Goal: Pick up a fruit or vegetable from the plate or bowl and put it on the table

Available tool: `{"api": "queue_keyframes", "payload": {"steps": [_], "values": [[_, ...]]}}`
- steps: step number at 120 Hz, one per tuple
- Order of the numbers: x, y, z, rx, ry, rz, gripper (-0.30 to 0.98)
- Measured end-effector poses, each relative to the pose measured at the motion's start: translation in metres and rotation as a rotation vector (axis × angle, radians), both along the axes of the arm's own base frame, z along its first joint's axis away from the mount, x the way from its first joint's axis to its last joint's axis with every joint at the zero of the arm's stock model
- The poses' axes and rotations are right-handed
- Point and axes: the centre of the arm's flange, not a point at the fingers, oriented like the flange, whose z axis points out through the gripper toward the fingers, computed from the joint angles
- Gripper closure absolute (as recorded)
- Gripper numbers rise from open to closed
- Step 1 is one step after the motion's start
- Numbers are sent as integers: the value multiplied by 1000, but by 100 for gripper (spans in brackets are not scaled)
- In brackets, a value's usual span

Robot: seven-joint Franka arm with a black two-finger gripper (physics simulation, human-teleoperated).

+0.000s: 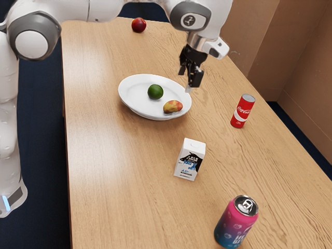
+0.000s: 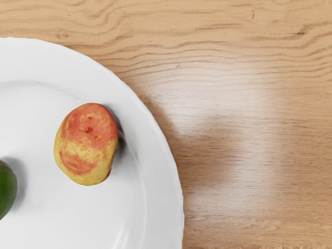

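My gripper (image 1: 189, 81) hangs above the table by the plate's far rim in the exterior view, its fingers apart and nothing between them. The white plate (image 1: 136, 103) holds a round green fruit (image 1: 155, 92) and a red-and-yellow fruit (image 1: 173, 107), set apart from each other. In the wrist view, the red-and-yellow fruit (image 2: 87, 144) lies on the plate (image 2: 155, 155) near its rim, and part of the green fruit (image 2: 6, 189) is seen beside it.
On the wooden table (image 1: 119, 181) stand a red cola can (image 1: 242, 111), a small white carton (image 1: 190, 159) and a pink-and-blue can (image 1: 236, 222). A dark red fruit (image 1: 138, 25) lies near the table edge at the exterior view's top.
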Motion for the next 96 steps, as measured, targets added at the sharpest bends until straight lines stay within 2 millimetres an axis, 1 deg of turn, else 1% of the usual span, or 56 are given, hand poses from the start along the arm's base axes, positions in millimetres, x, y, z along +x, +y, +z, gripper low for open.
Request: {"api": "queue_keyframes", "payload": {"steps": [5, 11, 16, 28, 37, 51, 60, 70, 83, 96], "values": [[1, -5, -15, -7, 13, -41, 0], [2, 0, -30, -14, 24, -71, 0], [4, 12, -39, -18, 26, -80, 0], [9, 47, -53, -25, 20, -83, 0], [15, 64, -66, -37, 18, -96, 0], [21, 72, -75, -45, 11, -135, 0], [21, 86, -77, -45, 7, -141, 0], [24, 106, -91, -51, 20, -139, 0], [30, 107, -107, -59, 37, -171, 0], [32, 103, -115, -65, 48, -205, 0]]}}
